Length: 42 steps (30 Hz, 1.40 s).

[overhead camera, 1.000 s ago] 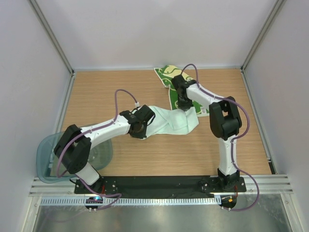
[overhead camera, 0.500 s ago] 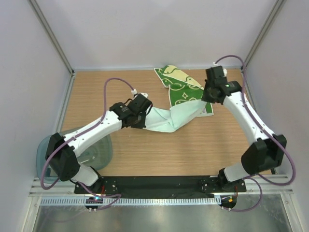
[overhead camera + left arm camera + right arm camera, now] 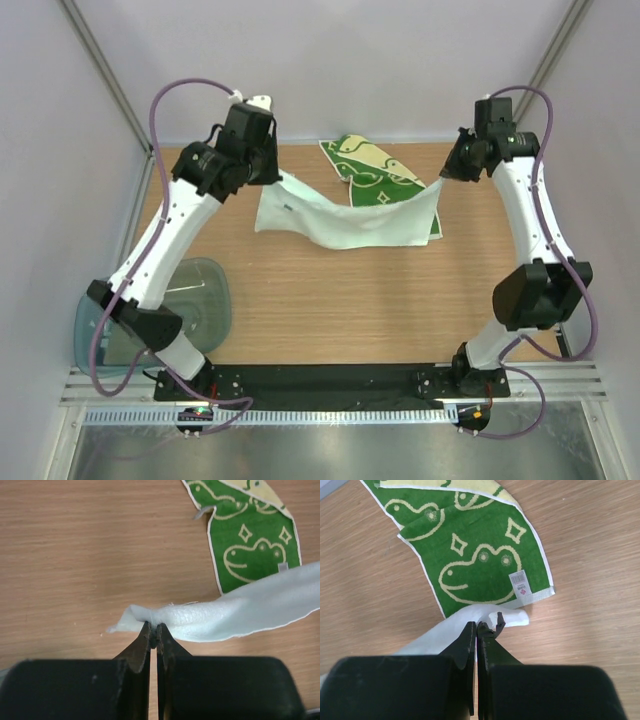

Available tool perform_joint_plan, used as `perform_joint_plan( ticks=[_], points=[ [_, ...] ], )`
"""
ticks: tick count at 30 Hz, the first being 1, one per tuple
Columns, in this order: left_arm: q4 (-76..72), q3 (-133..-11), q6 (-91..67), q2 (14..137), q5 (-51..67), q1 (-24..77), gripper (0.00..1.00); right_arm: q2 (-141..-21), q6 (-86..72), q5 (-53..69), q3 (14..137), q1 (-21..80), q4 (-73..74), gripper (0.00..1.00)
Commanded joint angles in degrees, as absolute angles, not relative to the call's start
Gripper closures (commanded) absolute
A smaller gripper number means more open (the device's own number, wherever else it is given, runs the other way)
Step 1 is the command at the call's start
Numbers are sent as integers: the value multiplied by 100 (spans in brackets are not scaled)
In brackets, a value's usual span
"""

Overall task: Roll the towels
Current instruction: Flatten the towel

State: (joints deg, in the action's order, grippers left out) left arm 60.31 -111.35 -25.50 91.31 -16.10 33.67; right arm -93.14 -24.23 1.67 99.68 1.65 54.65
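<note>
The pale mint-blue towel [image 3: 345, 215] hangs stretched above the table between my two grippers. My left gripper [image 3: 272, 172] is shut on its left corner, seen in the left wrist view [image 3: 154, 625] with the mint-blue towel [image 3: 240, 612] running off to the right. My right gripper [image 3: 447, 180] is shut on its right corner, seen in the right wrist view [image 3: 478, 625] with the mint-blue towel [image 3: 447, 630] bunched at the tips. The green towel with cream doodles [image 3: 372, 175] lies flat at the back centre, partly under the stretched one. It also shows in the left wrist view [image 3: 245, 535] and the right wrist view [image 3: 475, 555].
A translucent teal-grey plastic bin [image 3: 195, 310] sits at the front left by the left arm's base. White walls close the back and sides. The wooden table [image 3: 350, 300] lies below the hanging towel.
Both grippers have moved apart and up toward the back. The mint-blue towel has gone from a crumpled strip on the table to a stretched sheet lifted off it.
</note>
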Motion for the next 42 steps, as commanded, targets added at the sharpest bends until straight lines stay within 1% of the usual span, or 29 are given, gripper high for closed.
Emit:
perform_joint_plan(
  ticks=[1, 2, 3, 5, 7, 9, 10, 11, 13, 14, 16, 17, 19, 20, 21, 22, 23, 24, 25, 27, 28, 29, 30, 31, 32, 33, 34, 36, 42],
  points=[
    [6425, -11908, -2154, 9711, -1144, 2885, 100, -9850, -2531, 816, 10835, 70, 5642, 99],
    [6442, -12074, -2127, 9982, -986, 2813, 100, -10000, -2523, 870, 11298, 70, 5808, 99],
    [6503, -12485, -2110, 10115, -958, 2734, 100, -10150, -2531, 905, 11546, 70, 5905, 99],
    [6748, -12935, -2118, 10457, -871, 2585, 100, -10361, -2505, 958, 12143, -78, 6151, 99],
    [6829, -13244, -2109, 10512, -835, 2532, 100, -10301, -2479, 932, 12243, -88, 6179, 99],
    [6733, -13062, -2083, 10259, -791, 2540, 100, -9968, -2400, 809, 11981, -105, 6144, 99],
    [6637, -12565, -2092, 10118, -774, 2540, 100, -9784, -2373, 748, 11779, -105, 6091, 99],
    [6514, -12272, -2135, 9934, -765, 2531, 100, -9399, -2373, 704, 11186, -105, 5899, 99],
    [6206, -11570, -2232, 9415, -695, 2540, 100, -8967, -2417, 589, 10454, -123, 5653, 99],
    [6118, -10836, -2346, 9248, -668, 2531, 100, -8791, -2443, 580, 9702, -123, 5530, 99],
    [5828, -10129, -2487, 8714, -528, 2531, 100, -8307, -2487, 484, 8986, -141, 5274, 99],
    [5705, -9342, -2557, 8545, -475, 2531, 100, -8158, -2513, 457, 8304, -141, 5186, 99],
    [5390, -8582, -2794, 8054, -326, 2540, 100, -7675, -2662, 430, 7615, -158, 5054, 99],
    [5327, -8248, -2891, 7885, -264, 2540, 100, -7490, -2741, 439, 6915, -158, 4897, 99],
    [5265, -7592, -3092, 7753, -211, 2540, 100, -7306, -2838, 439, 6578, -158, 4817, 99],
    [5160, -7298, -3233, 7500, -124, 2540, 100, -6877, -3056, 483, 6261, -158, 4747, 99],
    [5124, -7043, -3356, 7375, 60, 2540, 99, -6682, -3163, 518, 5675, -158, 4616, 99],
    [5063, -6474, -3592, 7270, 270, 2549, 99, -6436, -3277, 562, 5399, -158, 4553, 99],
    [5019, -6225, -3699, 7138, 412, 2549, 94, -6094, -3470, 580, 4970, -158, 4535, 96],
    [5027, -5785, -3875, 6821, 702, 2557, 89, -5776, -3594, 694, 4686, -158, 4623, 94],
    [5053, -5435, -4059, 6707, 755, 2558, 81, -5644, -3638, 738, 4589, -158, 4667, 80],
    [5115, -5319, -4156, 6506, 825, 2566, 74, -5382, -3708, 851, 4466, -158, 4728, 64],
    [5133, -5222, -4201, 6408, 957, 2575, 65, -5266, -3726, 870, 4430, -158, 4763, 50],
    [5194, -5116, -4262, 6320, 993, 2584, 49, -5152, -3735, 844, 4421, -158, 4825, 30],
    [5255, -5107, -4254, 6224, 967, 2601, 45, -5011, -3744, 774, 4438, -158, 4921, 23],
    [5378, -5106, -4245, 6092, 871, 2602, 41, -4958, -3709, 756, 4465, -158, 4948, 19],
    [5431, -5176, -4210, 6056, 774, 2602, 34, -4940, -3692, 721, 4508, -158, 4974, 15],
    [5502, -5273, -4131, 6125, 529, 2593, 30, -4992, -3613, 677, 4658, -158, 4975, 14],
    [5204, -5537, -4095, 6714, 633, 2619, 36, -5668, -3366, 633, 4974, -158, 4694, 14]
  ],
)
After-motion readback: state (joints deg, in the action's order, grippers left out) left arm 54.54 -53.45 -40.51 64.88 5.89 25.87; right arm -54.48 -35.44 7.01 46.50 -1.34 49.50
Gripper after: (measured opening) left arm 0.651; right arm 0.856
